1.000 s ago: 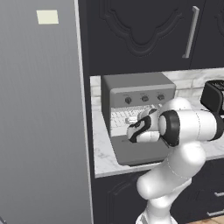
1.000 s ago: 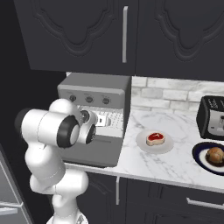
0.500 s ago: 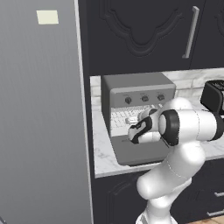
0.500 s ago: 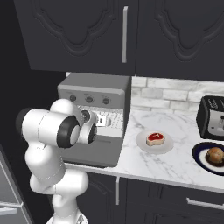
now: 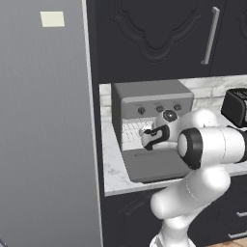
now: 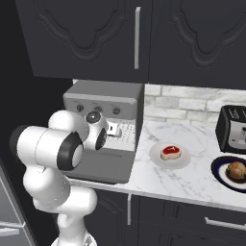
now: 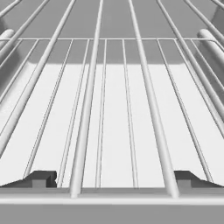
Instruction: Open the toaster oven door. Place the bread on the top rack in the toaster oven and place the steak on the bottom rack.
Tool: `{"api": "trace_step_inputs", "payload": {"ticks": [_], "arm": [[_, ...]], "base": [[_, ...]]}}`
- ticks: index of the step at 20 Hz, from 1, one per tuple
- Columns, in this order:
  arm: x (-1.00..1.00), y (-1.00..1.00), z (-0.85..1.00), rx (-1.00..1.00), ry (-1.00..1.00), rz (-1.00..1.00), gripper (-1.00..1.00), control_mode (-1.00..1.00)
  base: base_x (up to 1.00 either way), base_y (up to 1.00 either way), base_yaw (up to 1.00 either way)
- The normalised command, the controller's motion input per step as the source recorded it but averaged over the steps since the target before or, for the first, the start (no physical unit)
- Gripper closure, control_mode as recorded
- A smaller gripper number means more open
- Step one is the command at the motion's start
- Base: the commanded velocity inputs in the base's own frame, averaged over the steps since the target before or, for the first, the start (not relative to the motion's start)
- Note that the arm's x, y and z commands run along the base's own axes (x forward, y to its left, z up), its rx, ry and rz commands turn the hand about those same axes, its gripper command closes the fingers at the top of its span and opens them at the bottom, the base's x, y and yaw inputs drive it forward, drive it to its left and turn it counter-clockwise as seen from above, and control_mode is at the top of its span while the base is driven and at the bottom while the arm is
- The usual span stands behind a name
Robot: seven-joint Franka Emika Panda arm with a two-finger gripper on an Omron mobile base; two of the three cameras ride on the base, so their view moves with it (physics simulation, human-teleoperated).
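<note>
The gray toaster oven [image 5: 149, 94] [image 6: 105, 93] stands on the counter with its door [image 5: 154, 166] [image 6: 103, 166] dropped flat in front. My gripper [image 5: 144, 140] [image 6: 115, 129] [image 7: 116, 179] is at the cavity mouth, open, its fingertips [image 7: 43, 177] wide apart. A silvery wire rack [image 7: 113, 109] runs away from the hand, its front bar lying across just before the tips; thinner bars show beneath it. The red steak [image 6: 170, 152] lies on a white plate [image 6: 168, 162] to the right. The brown bread [image 6: 236, 170] rests on a dark plate [image 6: 218, 173] farther right.
A black toaster [image 6: 233, 129] [image 5: 236, 106] stands at the back right of the marble counter [image 6: 192, 182]. A tall gray fridge [image 5: 43, 125] rises left of the oven. Dark cabinets [image 6: 134, 38] hang above, and the open door stops just short of the counter's front edge.
</note>
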Motion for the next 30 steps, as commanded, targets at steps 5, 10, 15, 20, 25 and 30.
{"api": "trace_step_inputs", "payload": {"ticks": [5,10,15,20,25,30], "arm": [[-0.31,0.00,-0.20,0.00,0.31,0.00,-1.00,-1.00],[-0.49,0.00,-0.19,0.00,0.32,0.00,-1.00,-1.00],[-0.73,-0.01,-0.17,0.00,0.32,0.00,-1.00,-1.00],[-0.91,-0.05,-0.12,0.00,0.35,0.00,-1.00,-1.00],[-0.96,-0.07,-0.06,0.00,0.40,0.00,-1.00,-1.00],[-1.00,-0.08,-0.29,0.00,0.33,0.00,-1.00,-1.00]], "base": [[0.00,0.00,0.00],[0.00,0.00,0.00],[0.00,0.00,0.00],[0.00,0.00,0.00],[0.00,0.00,0.00],[0.00,0.00,0.00]]}}
